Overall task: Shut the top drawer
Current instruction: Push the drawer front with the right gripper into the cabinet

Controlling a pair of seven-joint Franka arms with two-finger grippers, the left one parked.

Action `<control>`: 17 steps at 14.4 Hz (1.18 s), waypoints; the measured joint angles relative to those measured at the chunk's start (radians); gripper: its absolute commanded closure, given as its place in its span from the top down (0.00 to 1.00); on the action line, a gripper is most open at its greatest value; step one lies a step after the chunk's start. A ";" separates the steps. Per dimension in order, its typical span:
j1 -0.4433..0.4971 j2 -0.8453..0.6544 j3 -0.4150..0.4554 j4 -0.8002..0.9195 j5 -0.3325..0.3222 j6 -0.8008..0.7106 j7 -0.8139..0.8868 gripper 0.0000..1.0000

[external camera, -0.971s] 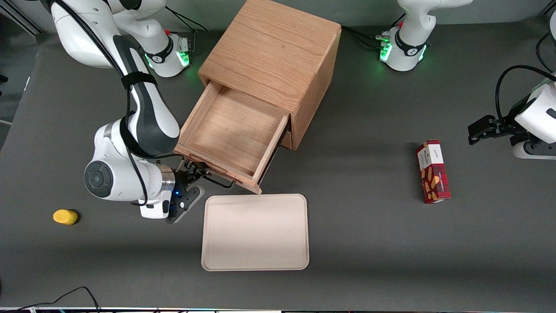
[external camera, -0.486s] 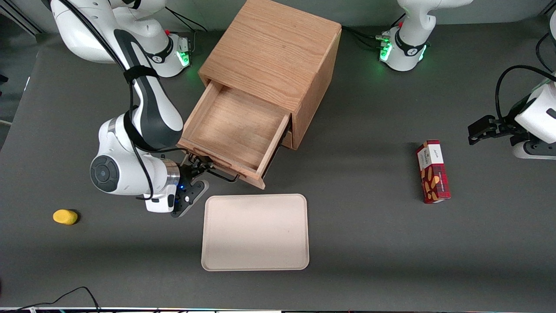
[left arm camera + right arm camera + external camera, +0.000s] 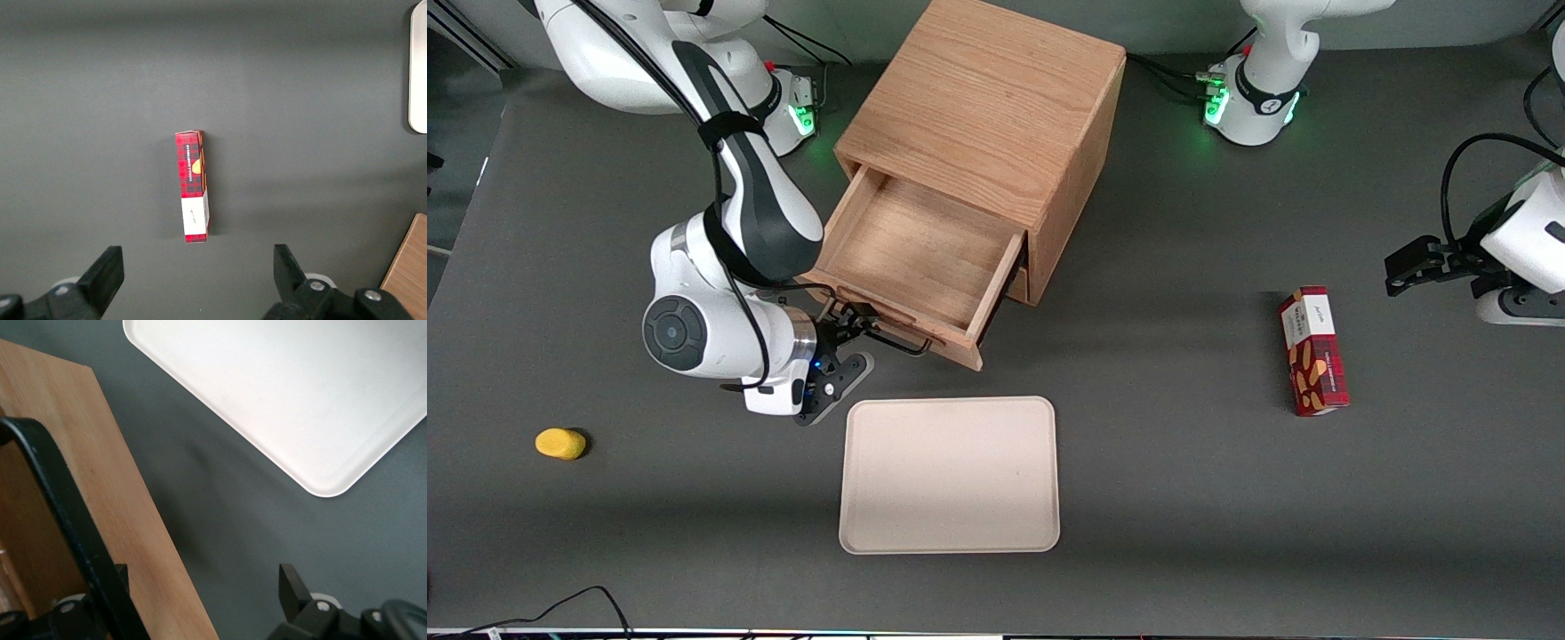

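1. Pushing is the step in hand: the gripper sits at the top drawer's black handle, fingers spread, one each side of the bar
2. The drawer juts partly out of the cabinet near the tabletop's edge farthest from the front camera
3. Its front faces the tray, which lies just clear of the travel

The red box reads "VANILLA SHORTBREAD".
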 measured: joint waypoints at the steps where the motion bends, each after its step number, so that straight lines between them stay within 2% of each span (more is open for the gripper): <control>1: -0.001 -0.002 0.003 -0.002 0.000 0.000 0.005 1.00; 11: -0.010 -0.043 0.080 -0.065 -0.010 -0.009 0.118 1.00; 17: -0.025 -0.067 0.141 -0.099 -0.043 -0.011 0.211 1.00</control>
